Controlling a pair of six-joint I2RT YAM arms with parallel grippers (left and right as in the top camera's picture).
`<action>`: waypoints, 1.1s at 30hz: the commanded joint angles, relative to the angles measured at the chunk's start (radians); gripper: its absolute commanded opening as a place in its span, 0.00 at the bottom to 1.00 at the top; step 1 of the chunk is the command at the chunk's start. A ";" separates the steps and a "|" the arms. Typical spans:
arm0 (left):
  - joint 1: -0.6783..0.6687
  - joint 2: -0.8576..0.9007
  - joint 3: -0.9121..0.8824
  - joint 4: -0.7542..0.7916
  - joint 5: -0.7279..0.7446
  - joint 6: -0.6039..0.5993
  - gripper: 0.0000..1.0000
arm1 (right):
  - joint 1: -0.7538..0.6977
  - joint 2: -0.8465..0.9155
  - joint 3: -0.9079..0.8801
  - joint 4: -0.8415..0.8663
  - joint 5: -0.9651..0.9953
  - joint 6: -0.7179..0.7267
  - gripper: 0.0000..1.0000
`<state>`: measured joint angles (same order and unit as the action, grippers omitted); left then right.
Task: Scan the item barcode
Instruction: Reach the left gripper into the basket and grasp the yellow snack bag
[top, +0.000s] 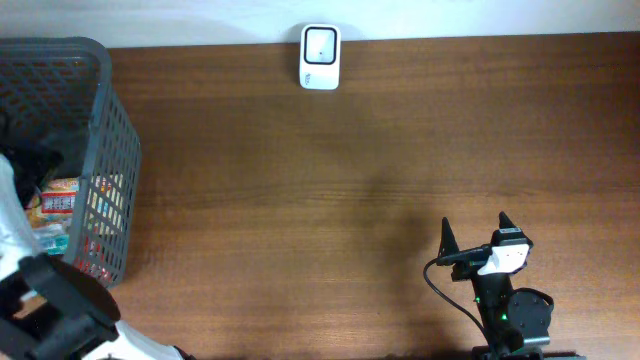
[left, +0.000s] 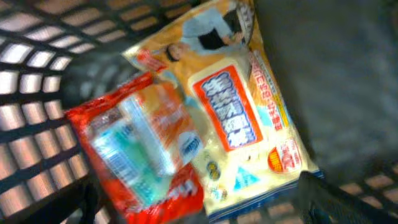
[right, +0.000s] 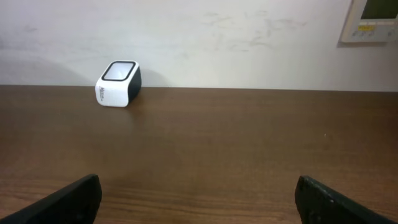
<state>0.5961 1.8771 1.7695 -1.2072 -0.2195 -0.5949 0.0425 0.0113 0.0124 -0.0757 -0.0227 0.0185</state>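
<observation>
The white barcode scanner (top: 320, 57) stands at the table's far edge, and the right wrist view shows this scanner (right: 118, 84) ahead to the left. Inside the grey mesh basket (top: 105, 150) lie a red packet (left: 143, 149) and a yellow packet (left: 242, 118), both blurred. No barcode shows on them. My left gripper (left: 205, 208) hangs open just above these packets, holding nothing. My right gripper (top: 475, 240) rests open and empty over bare wood at the front right, and its own camera shows this right gripper (right: 202, 202) pointing toward the back wall.
The basket fills the table's left end and holds several packets (top: 60, 195). My left arm (top: 55, 300) reaches over its front wall. A wall panel (right: 373, 18) hangs at the far right behind the table.
</observation>
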 joint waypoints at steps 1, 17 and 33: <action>0.003 0.056 -0.071 0.065 -0.013 -0.012 0.94 | -0.005 -0.006 -0.007 -0.004 0.005 0.001 0.98; 0.003 0.176 -0.080 0.122 -0.032 0.081 0.71 | -0.005 -0.006 -0.007 -0.004 0.005 0.001 0.98; -0.052 0.302 -0.087 0.345 0.139 0.253 0.86 | -0.005 -0.006 -0.007 -0.004 0.005 0.001 0.98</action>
<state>0.5777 2.1212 1.6901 -0.8574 0.0181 -0.3580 0.0425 0.0113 0.0124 -0.0757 -0.0227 0.0181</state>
